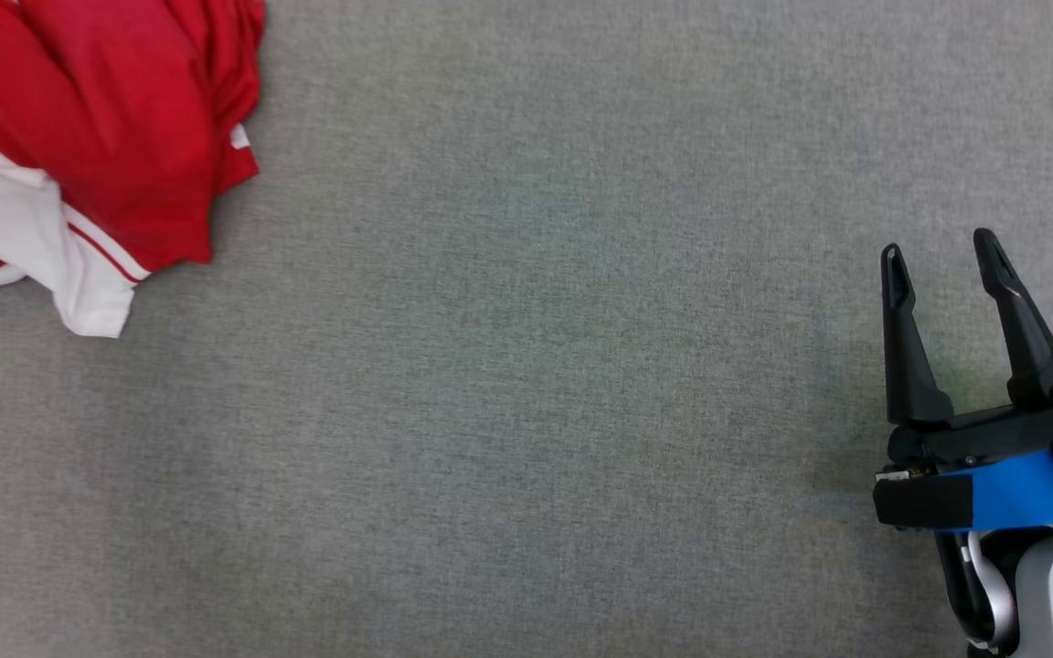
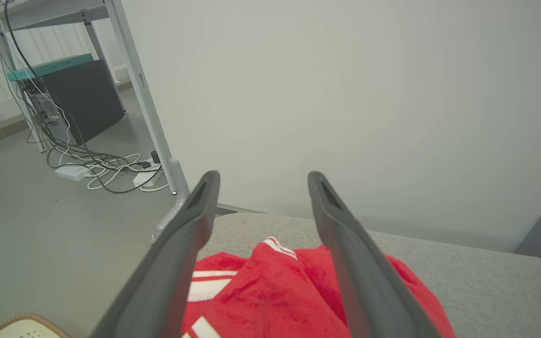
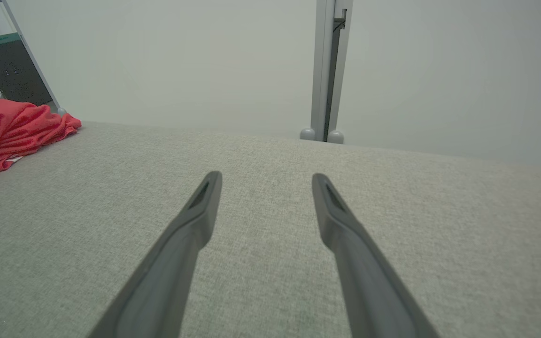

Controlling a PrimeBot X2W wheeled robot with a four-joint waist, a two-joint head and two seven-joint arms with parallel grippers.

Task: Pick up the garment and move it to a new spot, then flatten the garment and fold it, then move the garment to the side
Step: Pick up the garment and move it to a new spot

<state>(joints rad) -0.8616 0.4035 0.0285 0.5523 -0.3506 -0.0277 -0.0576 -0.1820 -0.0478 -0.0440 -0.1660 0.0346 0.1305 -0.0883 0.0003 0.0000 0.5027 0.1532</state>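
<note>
L gripper [image 2: 263,177] wide open over red garment [image 2: 261,291]; R gripper [image 1: 940,245] wide too, well apart from it.

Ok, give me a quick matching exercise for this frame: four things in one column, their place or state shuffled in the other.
1 garment
2 right gripper
3 left gripper
4 cables

A open over bare tabletop
B tangled on the floor
C bunched at the tabletop's far left
D open, poised over the garment

Pairs: 1-C, 2-A, 3-D, 4-B
</note>
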